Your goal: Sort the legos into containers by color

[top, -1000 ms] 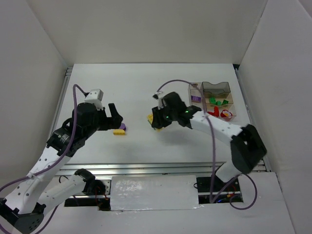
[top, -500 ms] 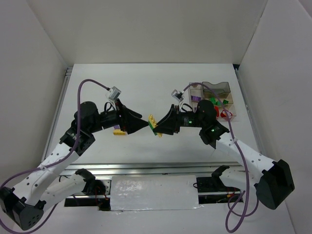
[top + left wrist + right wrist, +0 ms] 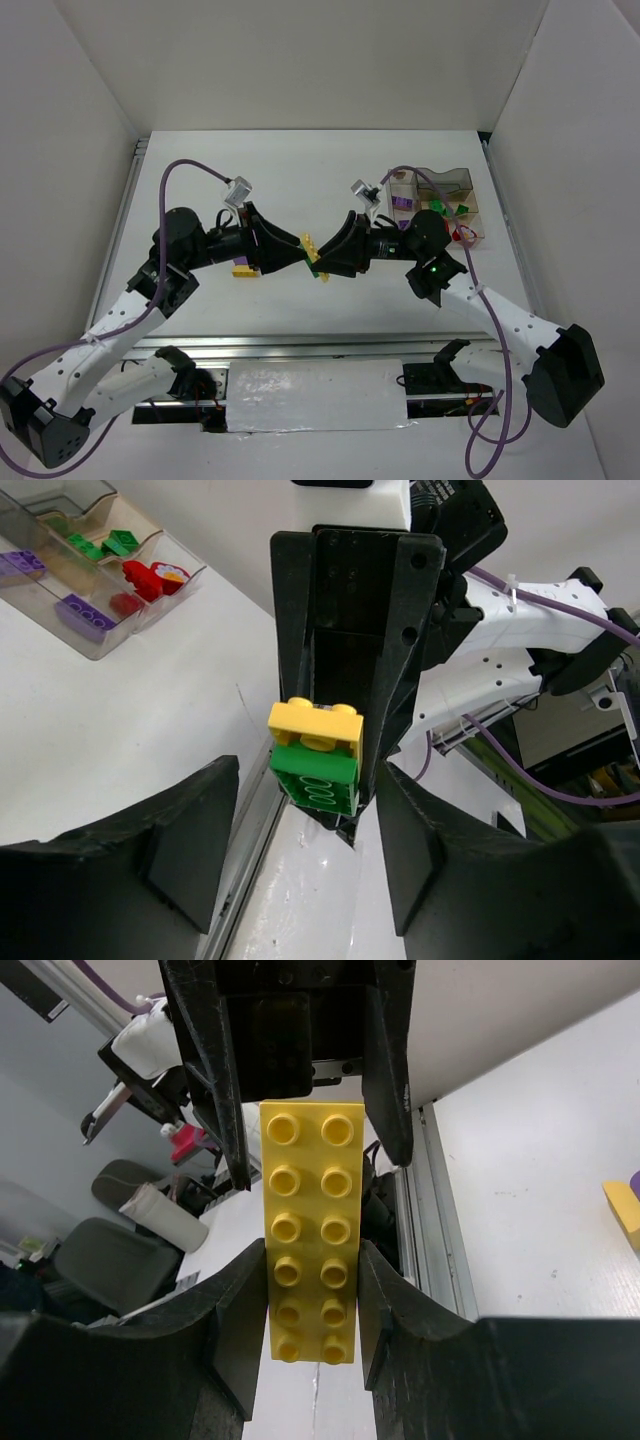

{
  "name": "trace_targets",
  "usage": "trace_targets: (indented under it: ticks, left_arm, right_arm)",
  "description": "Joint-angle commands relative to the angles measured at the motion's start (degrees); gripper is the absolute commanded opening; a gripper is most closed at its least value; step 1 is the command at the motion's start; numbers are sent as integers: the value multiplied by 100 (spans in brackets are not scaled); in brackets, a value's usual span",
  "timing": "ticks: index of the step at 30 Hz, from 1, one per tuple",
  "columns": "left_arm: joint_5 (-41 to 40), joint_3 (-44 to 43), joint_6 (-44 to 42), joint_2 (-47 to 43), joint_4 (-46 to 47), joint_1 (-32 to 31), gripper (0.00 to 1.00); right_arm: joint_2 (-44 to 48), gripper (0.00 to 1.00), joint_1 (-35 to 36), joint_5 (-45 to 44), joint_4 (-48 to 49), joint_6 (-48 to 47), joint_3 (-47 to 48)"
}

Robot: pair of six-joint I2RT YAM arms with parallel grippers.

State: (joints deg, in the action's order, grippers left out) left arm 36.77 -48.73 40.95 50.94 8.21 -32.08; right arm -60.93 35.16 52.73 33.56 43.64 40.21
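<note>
Robotics lab test cell. White table [image 3: 300,180] boxed in by plain white panel walls [image 3: 300,60]. Aluminium extrusion rail [image 3: 300,345] runs along the near edge, with two robot arms [image 3: 120,320] mounted there trailing loose purple cables [image 3: 190,163]. Right wrist view catches grey office chairs [image 3: 105,1260] beyond the table edge.

The long lego plate [image 3: 308,1230] is plain bright yellow, studs included, and the lego brick [image 3: 316,782] stuck under it is green. The left gripper [image 3: 305,775] and right gripper [image 3: 308,1260] are both matte black. The compartment tray [image 3: 447,180] is clear with a brownish tint and shows purple legos [image 3: 84,615], green legos [image 3: 112,543] and red legos [image 3: 148,577]. A loose lego [image 3: 243,269] is yellow with a purple end on the white table [image 3: 270,170], and the cables [image 3: 190,165] are purple.
</note>
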Motion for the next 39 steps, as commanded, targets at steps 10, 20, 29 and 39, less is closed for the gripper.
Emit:
trace_targets:
  ticks: [10,20,29,39]
  left_arm:
    - [365,-49,-60,101,472,-88,9]
    - [515,-286,-1071,-365,-486,-88,0]
    - [357,-330,-1124,-268,-575,-97,0]
    - [-1504,-1147,-1791,-619,-2691,-88,0]
  right_arm:
    - [-121,16,184,-193,406,22,198]
    - [116,0,-597,377,1556,672,-311]
    - [19,0,-633,545,1900,884,-417]
    - [415,0,-1713,-2419,-2951,-663,355]
